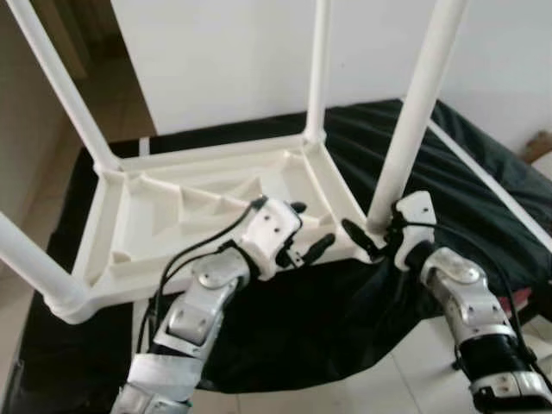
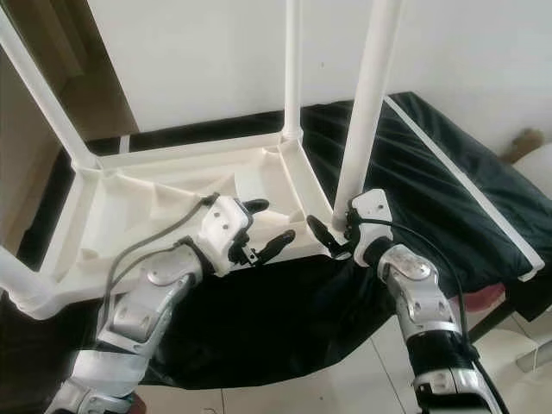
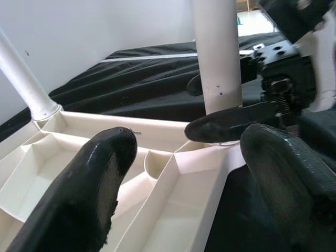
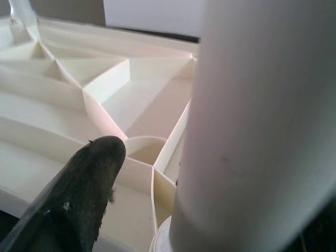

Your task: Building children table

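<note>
A white plastic children's table (image 1: 147, 216) lies upside down on a black-covered surface, its legs pointing up. My left gripper (image 1: 312, 226) hovers open over the table's ribbed underside near its front right corner, holding nothing. My right gripper (image 1: 371, 231) is at the foot of the front right leg (image 1: 414, 112), open, with the leg between its fingers. In the right wrist view one finger (image 4: 94, 173) stands apart from the leg (image 4: 262, 131); the other is hidden behind it. The leg's foot sits at the corner socket.
The black cover (image 1: 483, 172) hangs over the front edge above a pale tiled floor (image 1: 405, 371). A white wall stands behind. The other legs (image 1: 60, 86) rise at the left and the back, and a doorway opens at the far left.
</note>
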Robot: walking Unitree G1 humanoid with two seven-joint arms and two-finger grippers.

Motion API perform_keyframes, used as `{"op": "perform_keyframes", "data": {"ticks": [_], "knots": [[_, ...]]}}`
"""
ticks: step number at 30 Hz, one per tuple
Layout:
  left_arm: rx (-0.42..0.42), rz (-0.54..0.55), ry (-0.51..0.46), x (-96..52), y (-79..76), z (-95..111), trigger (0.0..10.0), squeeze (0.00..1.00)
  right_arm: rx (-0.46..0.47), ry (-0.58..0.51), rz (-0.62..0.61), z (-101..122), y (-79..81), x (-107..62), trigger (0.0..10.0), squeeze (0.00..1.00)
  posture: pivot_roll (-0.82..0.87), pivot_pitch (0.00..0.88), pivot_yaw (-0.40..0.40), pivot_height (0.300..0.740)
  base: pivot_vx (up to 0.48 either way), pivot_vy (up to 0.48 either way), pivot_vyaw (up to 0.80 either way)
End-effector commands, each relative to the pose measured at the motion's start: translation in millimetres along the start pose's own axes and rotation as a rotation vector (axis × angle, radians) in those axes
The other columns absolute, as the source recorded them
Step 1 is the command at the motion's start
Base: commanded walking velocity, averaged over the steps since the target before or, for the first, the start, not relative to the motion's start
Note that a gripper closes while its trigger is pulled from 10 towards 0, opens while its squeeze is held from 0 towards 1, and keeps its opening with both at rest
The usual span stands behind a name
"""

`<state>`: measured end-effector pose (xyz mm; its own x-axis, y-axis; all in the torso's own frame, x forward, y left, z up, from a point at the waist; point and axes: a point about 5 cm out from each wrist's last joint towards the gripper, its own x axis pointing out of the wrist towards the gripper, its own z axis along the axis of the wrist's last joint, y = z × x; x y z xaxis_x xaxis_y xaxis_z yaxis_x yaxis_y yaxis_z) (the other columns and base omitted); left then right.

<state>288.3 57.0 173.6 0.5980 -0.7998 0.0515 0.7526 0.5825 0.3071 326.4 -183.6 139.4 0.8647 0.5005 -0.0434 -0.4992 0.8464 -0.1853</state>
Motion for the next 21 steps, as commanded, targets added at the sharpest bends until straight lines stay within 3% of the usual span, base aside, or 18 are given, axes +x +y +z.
{"op": "perform_keyframes", "data": {"ticks": [1,2,3,5,15,16,21], "knots": [[0.012,0.006,0.015,-1.4,0.7,-0.8,10.0,0.0,-0.026,0.029,0.036,-4.9,4.3,3.3,10.0,0.0,0.05,0.0,0.03,0.74,0.0,0.0,0.0],[0.012,0.006,0.015,-1.4,0.7,-0.8,10.0,0.0,-0.026,0.029,0.036,-4.9,4.3,3.3,10.0,0.0,0.05,0.0,0.03,0.74,0.0,0.0,0.0],[0.021,0.006,0.012,-1.6,2.2,1.7,10.0,0.0,-0.031,0.037,0.036,-5.7,3.1,5.1,0.5,0.0,0.07,0.0,0.023,0.74,0.0,0.0,0.0],[0.027,0.008,0.012,-1.6,2.5,2.4,10.0,0.0,-0.028,0.038,0.036,-6.4,2.8,4.6,0.0,0.0,0.08,0.0,0.017,0.74,0.0,0.0,0.0],[0.033,0.031,0.005,-1.6,2.5,5.2,10.0,0.0,-0.007,0.04,0.024,-11.2,2.4,1.2,0.0,0.0,0.1,0.014,-0.008,0.74,0.0,0.0,0.0],[0.031,0.037,0.005,-2.1,0.7,5.2,10.0,0.0,0.015,0.036,-0.024,-12.0,1.2,0.5,10.0,0.0,0.1,0.017,-0.017,0.74,0.0,0.0,0.0],[0.033,0.035,0.007,-3.0,-0.7,4.9,10.0,0.0,0.029,0.027,-0.094,-11.8,-1.1,2.2,10.0,0.0,0.1,0.019,-0.016,0.74,0.0,0.0,0.0]]}}
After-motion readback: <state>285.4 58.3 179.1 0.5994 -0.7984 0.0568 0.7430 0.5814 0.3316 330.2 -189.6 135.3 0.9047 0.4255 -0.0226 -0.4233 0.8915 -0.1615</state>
